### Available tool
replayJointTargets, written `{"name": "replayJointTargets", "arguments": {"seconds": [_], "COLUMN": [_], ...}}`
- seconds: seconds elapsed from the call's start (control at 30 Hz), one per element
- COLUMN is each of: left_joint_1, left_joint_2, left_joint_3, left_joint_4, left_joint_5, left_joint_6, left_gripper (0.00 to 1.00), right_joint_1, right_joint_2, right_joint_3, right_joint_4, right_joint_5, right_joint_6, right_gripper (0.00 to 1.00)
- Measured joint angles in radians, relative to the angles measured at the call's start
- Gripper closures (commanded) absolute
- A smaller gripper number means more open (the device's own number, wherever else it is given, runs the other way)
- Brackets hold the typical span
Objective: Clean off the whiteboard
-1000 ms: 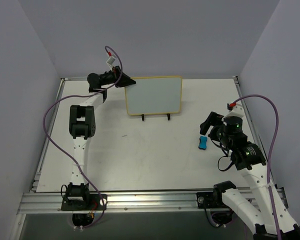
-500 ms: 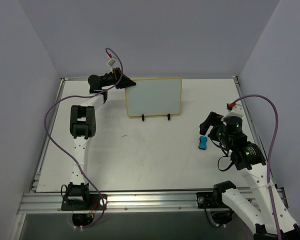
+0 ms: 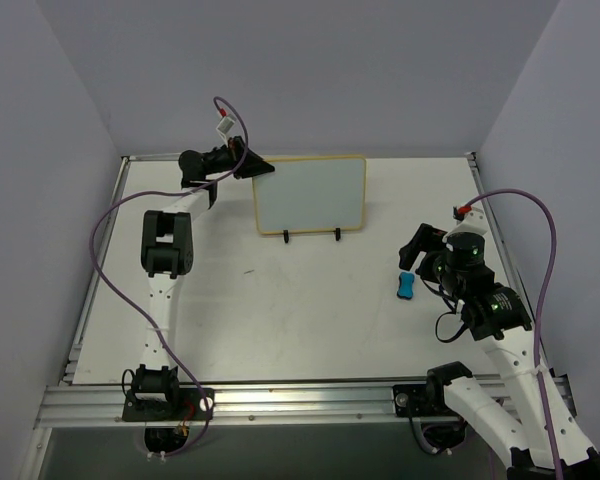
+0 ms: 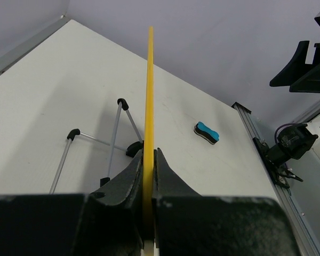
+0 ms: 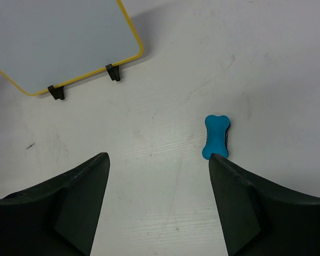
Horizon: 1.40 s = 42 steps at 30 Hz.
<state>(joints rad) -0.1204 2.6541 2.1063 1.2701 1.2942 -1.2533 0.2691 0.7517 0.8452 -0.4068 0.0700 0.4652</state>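
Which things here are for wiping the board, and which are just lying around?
For the job:
- whiteboard, gripped at its edge by the left gripper
- blue eraser, lying on the table
- right gripper, open, near the eraser
- black stand propping up the board

Just there:
- purple cables
- small dark mark on the table

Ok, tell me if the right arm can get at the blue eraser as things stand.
Probably yes. The right claw hangs open close to the blue eraser, which lies free on the table with nothing between them; the whiteboard stands well clear.
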Motion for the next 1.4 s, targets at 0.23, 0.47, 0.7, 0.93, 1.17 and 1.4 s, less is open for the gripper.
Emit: {"name": "replayJointTargets", "arguments": {"seconds": [0.23,0.47,0.7,0.93,1.17,1.4], "left_joint_1": [-0.008,0.003,0.013,0.014,0.014,0.014], "left_joint_2": [0.0,0.0,0.0,0.0,0.0,0.0], "left_joint_3": [-0.002,-0.013,-0.011,-0.007,-0.006,-0.011], "left_joint_4": [-0.005,-0.006,-0.007,-0.005,-0.002,0.0], "left_joint_5": [-0.007,-0.015,-0.003,0.008,0.01,0.008], "left_joint_6": [0.012,0.01,-0.003,-0.022,-0.027,-0.023], "left_gripper": [0.96,0.93,0.94,0.73,0.61,0.48], "right_joint_1": [0.0,0.001,0.001,0.002,0.014,0.021], "right_joint_2": [0.0,0.0,0.0,0.0,-0.001,-0.004], "right_joint_3": [0.0,0.0,-0.001,-0.002,-0.002,-0.002], "right_joint_4": [0.0,0.006,0.007,0.008,0.008,0.008], "right_joint_5": [0.0,0.0,0.0,0.0,0.0,0.0], "right_joint_6": [0.0,0.0,0.0,0.0,0.0,0.0], "right_gripper": [0.29,0.29,0.29,0.29,0.29,0.29]}}
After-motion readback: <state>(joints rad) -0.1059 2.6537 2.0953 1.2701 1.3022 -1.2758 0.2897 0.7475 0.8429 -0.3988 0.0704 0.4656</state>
